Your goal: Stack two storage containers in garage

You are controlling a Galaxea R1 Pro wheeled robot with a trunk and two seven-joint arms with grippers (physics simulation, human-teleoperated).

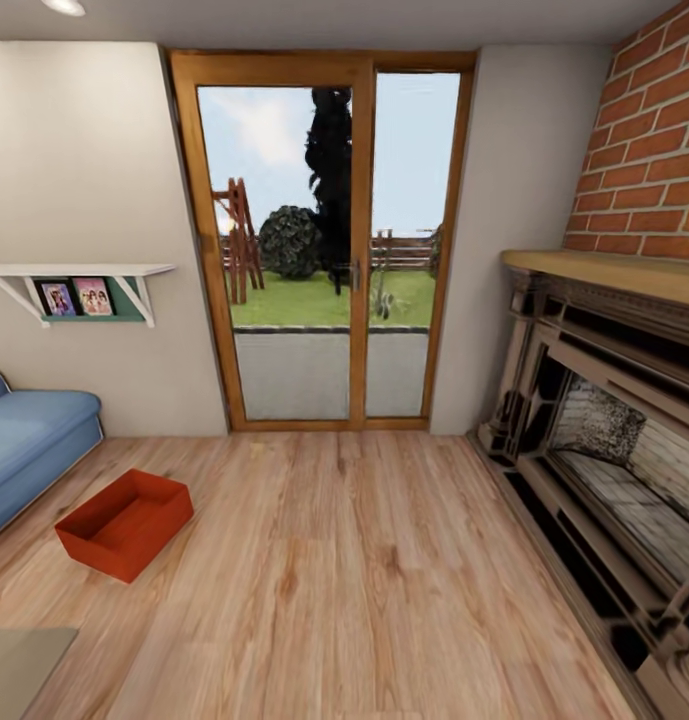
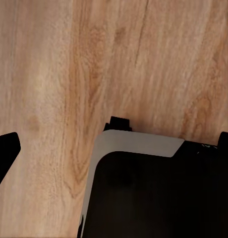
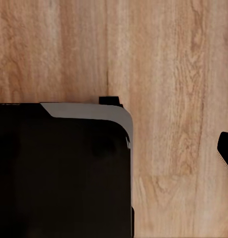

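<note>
The living room has light wood plank flooring (image 1: 364,560) running up to a wood-framed glass door (image 1: 329,245) in the pale far wall, with lawn, a round bush and a wooden fence seen through the panes. A brick fireplace (image 1: 609,420) with a wooden mantel fills the right side, and the end of a blue sofa (image 1: 24,445) shows at the left under a white wall shelf (image 1: 79,285) holding two small framed pictures. One storage container (image 1: 124,523), red-orange, open-topped and empty, sits on the planks at the left, just beside the sofa's front corner and set at an angle to the boards; a corner of a grey-green rug (image 1: 19,665) lies near it at the lower left edge. The left wrist view looks straight down at the planks over a dark rounded body with a pale rim (image 2: 158,193), most likely the robot's base; the right wrist view shows a like dark shape (image 3: 62,171) over the same wood. In the left wrist view a dark fingertip shows at each side edge, and in the right wrist view one shows at the far right edge, so the left and right gripper's fingers are wide apart
</note>
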